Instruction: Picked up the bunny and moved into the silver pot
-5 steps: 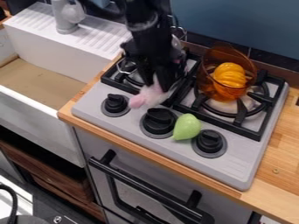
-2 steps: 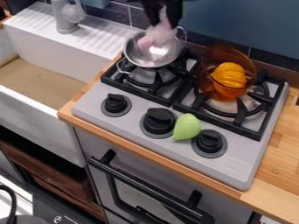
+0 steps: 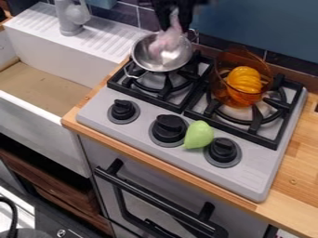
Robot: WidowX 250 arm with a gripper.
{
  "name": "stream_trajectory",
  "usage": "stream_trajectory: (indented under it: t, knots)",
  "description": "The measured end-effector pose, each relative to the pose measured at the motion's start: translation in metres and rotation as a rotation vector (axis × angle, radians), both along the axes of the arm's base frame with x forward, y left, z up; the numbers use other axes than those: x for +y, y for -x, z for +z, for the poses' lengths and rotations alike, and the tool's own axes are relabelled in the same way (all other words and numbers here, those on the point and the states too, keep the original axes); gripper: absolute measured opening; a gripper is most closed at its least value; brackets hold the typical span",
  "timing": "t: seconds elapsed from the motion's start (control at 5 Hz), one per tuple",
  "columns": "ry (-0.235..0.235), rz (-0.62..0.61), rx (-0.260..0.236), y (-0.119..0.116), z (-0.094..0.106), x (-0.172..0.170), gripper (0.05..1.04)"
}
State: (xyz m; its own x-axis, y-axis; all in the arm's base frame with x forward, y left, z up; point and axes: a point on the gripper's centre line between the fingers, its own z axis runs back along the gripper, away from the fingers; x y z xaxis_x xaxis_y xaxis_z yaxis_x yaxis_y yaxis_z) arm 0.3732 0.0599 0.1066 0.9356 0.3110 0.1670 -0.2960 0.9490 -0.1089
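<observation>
Hanging between the claw's (image 3: pixel 175 29) fingertips: the bunny (image 3: pixel 166 41).

Wood surface (image 3: pixel 299 169) w/ a gray stove (image 3: pixel 248 179) set in it, blk grates (image 3: pixel 146 97) on top. Silver pot (image 3: pixel 151 61) sits at the back of the L grate, clear amber pot (image 3: pixel 231 58) on the R one. Green pear-shaped toy (image 3: pixel 199 135) lies up front, btwn mid & R knobs (image 3: pixel 169 126).

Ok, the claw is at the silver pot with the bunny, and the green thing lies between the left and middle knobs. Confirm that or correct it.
One correction: the camera view shows the green thing between the middle knob and the right knob. The claw is at the silver pot with the bunny, as you say.
</observation>
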Motion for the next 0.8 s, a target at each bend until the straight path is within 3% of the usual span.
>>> stream_trajectory:
  t: [0.2,0.4,0.8]
  knots:
    - [-0.023,-0.007,-0.004,0.018,-0.012,0.000,0.372]
    - [-0.051,-0.007,-0.034,0.020,-0.021,0.000,0.372]
    - [-0.047,0.032,-0.037,0.006,-0.019,0.002,0.372]
